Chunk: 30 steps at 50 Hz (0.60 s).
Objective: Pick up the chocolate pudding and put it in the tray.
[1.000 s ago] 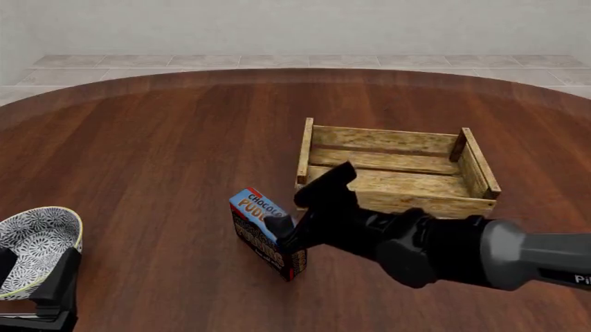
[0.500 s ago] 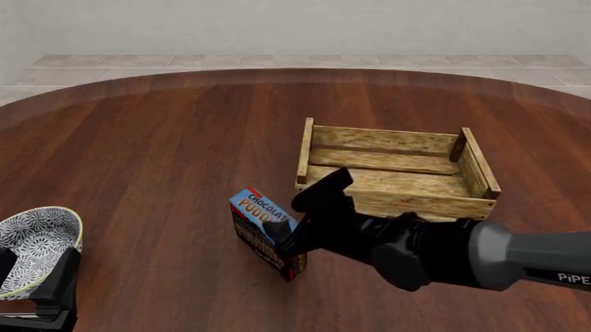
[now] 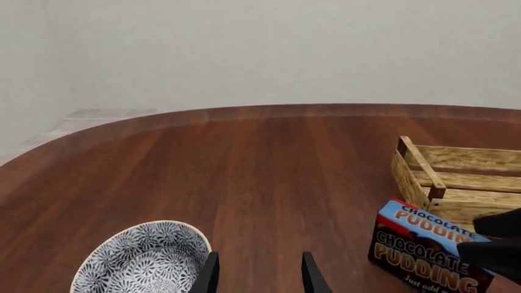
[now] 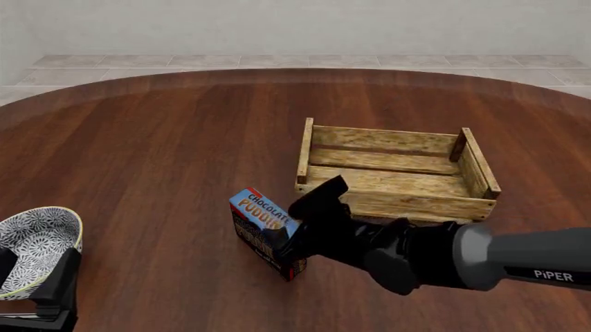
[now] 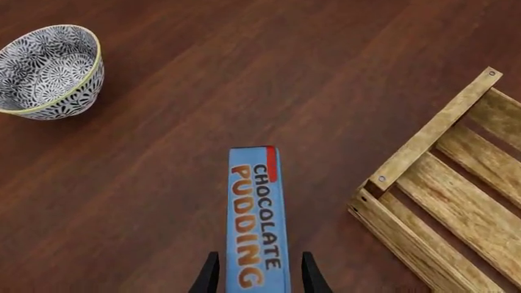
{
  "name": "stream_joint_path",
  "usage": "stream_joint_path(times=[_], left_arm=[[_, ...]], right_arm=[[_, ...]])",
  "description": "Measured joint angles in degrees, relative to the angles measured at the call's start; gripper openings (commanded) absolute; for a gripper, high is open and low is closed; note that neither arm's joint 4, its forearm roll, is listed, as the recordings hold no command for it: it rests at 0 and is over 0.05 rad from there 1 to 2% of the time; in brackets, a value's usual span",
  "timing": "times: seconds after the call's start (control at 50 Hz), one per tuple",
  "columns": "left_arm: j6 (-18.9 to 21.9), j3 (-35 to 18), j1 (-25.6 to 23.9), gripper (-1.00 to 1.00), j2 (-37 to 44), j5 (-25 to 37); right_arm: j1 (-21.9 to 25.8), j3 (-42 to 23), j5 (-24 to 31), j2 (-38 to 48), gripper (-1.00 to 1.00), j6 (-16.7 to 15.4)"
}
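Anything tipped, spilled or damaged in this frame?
Nothing stands out. The chocolate pudding stands on edge on the table, whole, between the right gripper fingers. The tray sits flat and holds nothing; the bowl is upright by the left gripper.

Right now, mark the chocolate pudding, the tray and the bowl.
chocolate pudding (image 5: 257, 213): right wrist view, blue lettered top face.
tray (image 4: 400, 203): front view, near side slat.
bowl (image 3: 138, 262): left wrist view, patterned inside.

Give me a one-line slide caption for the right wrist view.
Right end effector straddles the upright chocolate pudding on the table, tray on one side, patterned bowl farther off on the other.
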Motion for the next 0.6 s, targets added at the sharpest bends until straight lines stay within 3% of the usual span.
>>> stream_joint_path(times=[0.6], left_arm=[[-0.17,0.0,-0.03,1.0,0.37,0.04]], right_arm=[[0.16,0.31,-1.89,3.53,1.0,0.86]])
